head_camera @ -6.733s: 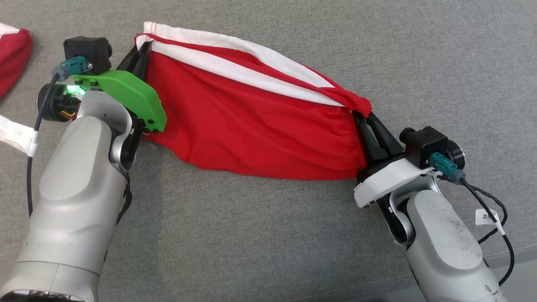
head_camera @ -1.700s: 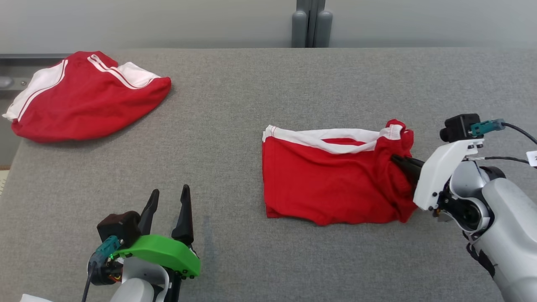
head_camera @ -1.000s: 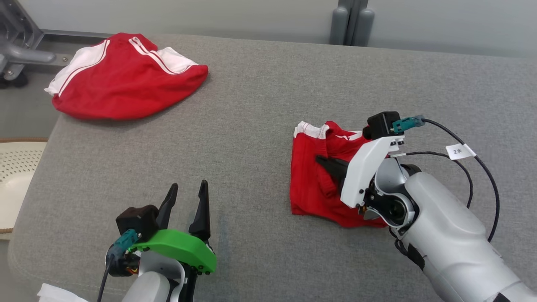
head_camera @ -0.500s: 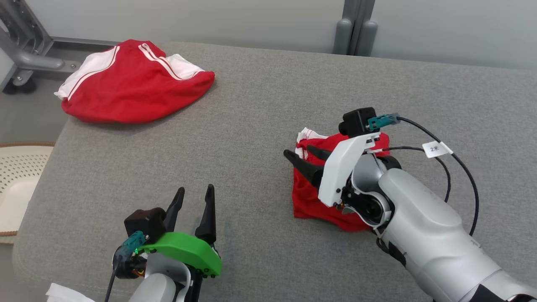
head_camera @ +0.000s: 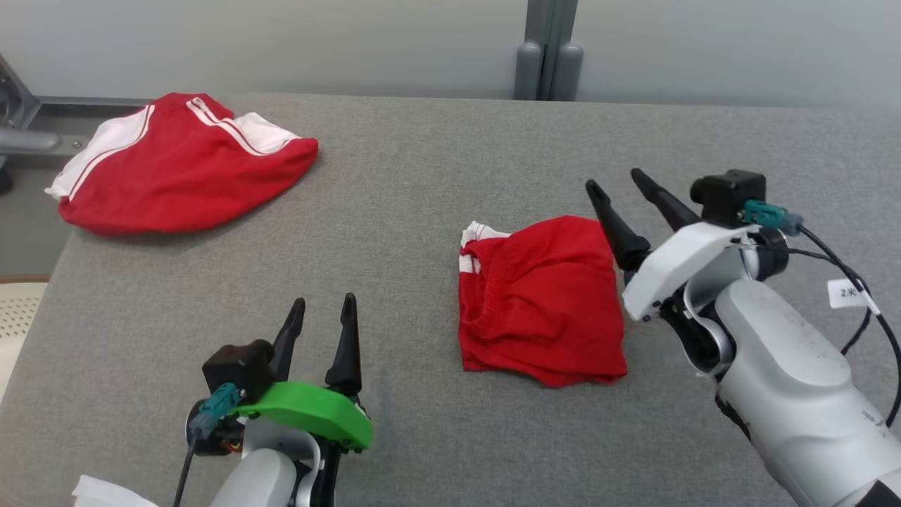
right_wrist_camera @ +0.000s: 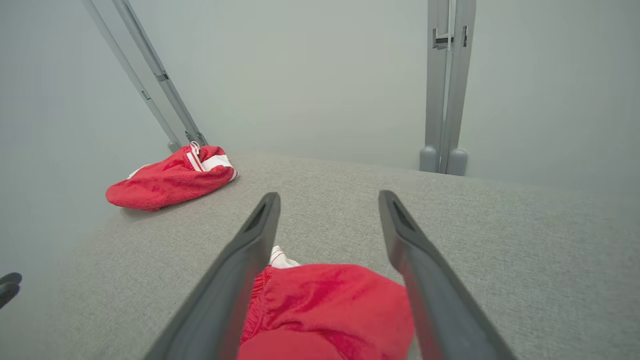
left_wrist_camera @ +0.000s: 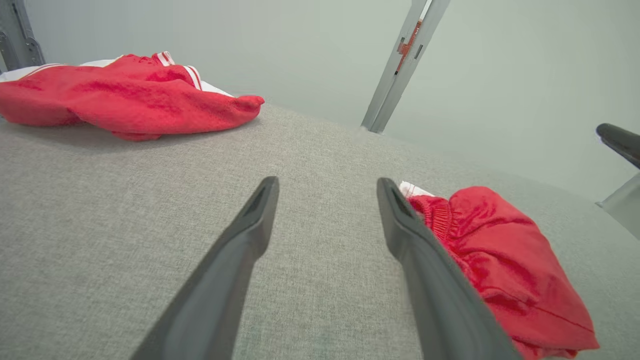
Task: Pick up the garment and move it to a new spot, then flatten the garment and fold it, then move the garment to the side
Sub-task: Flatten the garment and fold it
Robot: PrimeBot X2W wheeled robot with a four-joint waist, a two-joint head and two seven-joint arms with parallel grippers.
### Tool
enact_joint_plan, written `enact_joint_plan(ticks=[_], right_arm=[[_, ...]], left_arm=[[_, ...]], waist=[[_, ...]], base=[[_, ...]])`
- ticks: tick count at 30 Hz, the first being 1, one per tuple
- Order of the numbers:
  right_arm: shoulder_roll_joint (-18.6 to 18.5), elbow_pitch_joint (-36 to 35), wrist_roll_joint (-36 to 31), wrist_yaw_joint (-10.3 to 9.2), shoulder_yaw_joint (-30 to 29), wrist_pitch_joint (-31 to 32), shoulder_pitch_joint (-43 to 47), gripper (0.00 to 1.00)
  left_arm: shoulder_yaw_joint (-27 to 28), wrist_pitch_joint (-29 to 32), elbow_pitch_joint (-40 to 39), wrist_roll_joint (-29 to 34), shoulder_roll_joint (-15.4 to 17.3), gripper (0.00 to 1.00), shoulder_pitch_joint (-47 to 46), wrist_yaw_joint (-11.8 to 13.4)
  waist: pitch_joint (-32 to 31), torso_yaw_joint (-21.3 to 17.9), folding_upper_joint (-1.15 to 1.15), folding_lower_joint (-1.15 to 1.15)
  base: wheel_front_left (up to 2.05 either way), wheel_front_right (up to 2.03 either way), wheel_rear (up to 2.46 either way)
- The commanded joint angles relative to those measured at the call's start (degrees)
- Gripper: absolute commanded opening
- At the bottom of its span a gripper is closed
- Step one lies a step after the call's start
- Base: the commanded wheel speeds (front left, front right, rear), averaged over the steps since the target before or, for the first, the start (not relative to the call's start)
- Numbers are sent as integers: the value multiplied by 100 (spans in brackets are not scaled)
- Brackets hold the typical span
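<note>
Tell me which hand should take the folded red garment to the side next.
Right, probably. The right hand is open and sits at the right edge of the folded garment. The left hand is open too, but stands well apart from it.

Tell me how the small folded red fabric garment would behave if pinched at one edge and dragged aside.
Probably floppy: the small folded red fabric garment lies in soft wrinkled layers, so a one-edge pinch would likely unfold it. It looks thin, so likely light. On the grey woven surface, dragging may bunch it.
</note>
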Motion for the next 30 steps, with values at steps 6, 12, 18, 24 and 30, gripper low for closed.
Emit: enact_joint_plan(ticks=[6, 12, 18, 24, 30], right_arm=[[26, -303, -906, -1, -890, -569, 712, 100], [486, -1289, -2192, -1, -2153, -696, 1797, 100], [1010, -2218, -2662, -2, -2746, -698, 2800, 100], [1127, -2538, -2835, -2, -2897, -700, 3267, 100], [1143, -2581, -2629, -2, -2921, -700, 3544, 100]], left_arm=[[118, -188, -70, 185, 28, 100, -101, 55], [351, -270, -105, 290, 70, 100, 154, 8], [629, -271, -299, 534, 93, 100, 554, 14], [833, -270, -446, 757, 83, 100, 888, 10], [985, -271, -533, 933, 43, 100, 1108, -31]], waist=[[-81, -236, 0, 0], [-189, -311, 0, 0], [-284, -354, 0, 0], [-373, -371, 0, 0], [-474, -365, 0, 0]], base=[[0, 0, 0], [0, 0, 0], [0, 0, 0], [0, 0, 0], [0, 0, 0]])
